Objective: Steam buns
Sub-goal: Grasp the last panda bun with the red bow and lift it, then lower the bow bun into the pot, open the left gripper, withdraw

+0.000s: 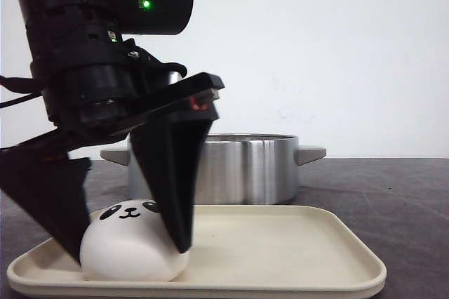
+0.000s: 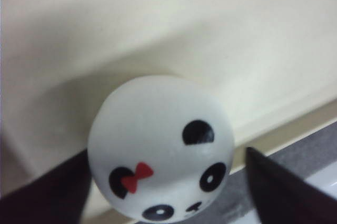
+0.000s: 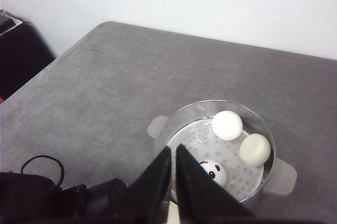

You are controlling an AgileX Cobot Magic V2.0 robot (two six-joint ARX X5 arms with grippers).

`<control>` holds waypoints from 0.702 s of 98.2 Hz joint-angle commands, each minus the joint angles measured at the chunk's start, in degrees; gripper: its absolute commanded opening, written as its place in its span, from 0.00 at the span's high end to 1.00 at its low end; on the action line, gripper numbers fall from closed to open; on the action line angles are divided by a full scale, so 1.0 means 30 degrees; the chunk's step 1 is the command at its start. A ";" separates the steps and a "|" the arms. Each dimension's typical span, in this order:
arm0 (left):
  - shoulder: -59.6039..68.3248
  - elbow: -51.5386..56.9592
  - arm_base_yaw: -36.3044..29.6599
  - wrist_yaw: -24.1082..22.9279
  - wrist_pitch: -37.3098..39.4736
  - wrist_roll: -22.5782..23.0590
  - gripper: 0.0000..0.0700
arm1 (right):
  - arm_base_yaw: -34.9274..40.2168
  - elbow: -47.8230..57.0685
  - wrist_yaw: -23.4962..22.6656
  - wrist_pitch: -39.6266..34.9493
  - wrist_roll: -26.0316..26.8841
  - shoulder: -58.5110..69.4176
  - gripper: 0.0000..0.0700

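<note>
While left fingers [image 1: 123, 239] straddle the last bun [image 1: 130, 243] on the cream tray [image 1: 280, 257], open wide, pads beside it, contact unclear | right fingers [image 3: 174, 174] nearly closed, empty, above steel pot [image 3: 181, 121] | three buns [image 3: 227, 125] in pot on grey desk [image 3: 105, 92]

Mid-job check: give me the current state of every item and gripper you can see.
Left gripper: open, fingers astride the tray bun.
Right gripper: shut, empty, above the pot.
Tray bun: on the tray, not lifted.
Pot: uncovered, holding three buns.
</note>
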 commanded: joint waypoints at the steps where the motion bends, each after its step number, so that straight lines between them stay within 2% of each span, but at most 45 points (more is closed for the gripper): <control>1: 0.0255 0.0226 -0.0233 -0.0073 0.0036 0.0087 0.90 | 0.0204 0.0350 0.0000 0.0066 -0.0277 0.0168 0.99; 3: 0.0248 0.0233 -0.0233 -0.0073 0.0044 0.0146 1.00 | 0.0204 0.0350 0.0000 0.0066 -0.0299 0.0168 0.99; 19: -0.0401 0.1013 -0.0240 0.0182 -0.0007 0.0277 0.98 | 0.0204 0.0350 0.0000 0.0066 -0.0444 0.0168 0.99; 34: -0.2106 0.3876 -0.0277 0.0138 0.0168 0.0648 0.98 | 0.0204 0.0350 0.0000 0.0073 -0.0437 0.0168 0.99; 54: -0.2514 0.9027 0.0102 -0.2885 0.0437 0.2718 0.98 | 0.0204 0.0350 0.0000 0.0087 -0.0437 0.0168 0.99; 62: -0.2346 1.0098 0.0525 -0.3381 0.1188 0.3534 0.98 | 0.0204 0.0350 0.0000 0.0080 -0.0437 0.0168 0.99; 69: -0.2120 1.0382 0.1107 -0.3453 0.1858 0.3585 0.98 | 0.0204 0.0350 0.0000 0.0080 -0.0437 0.0168 0.99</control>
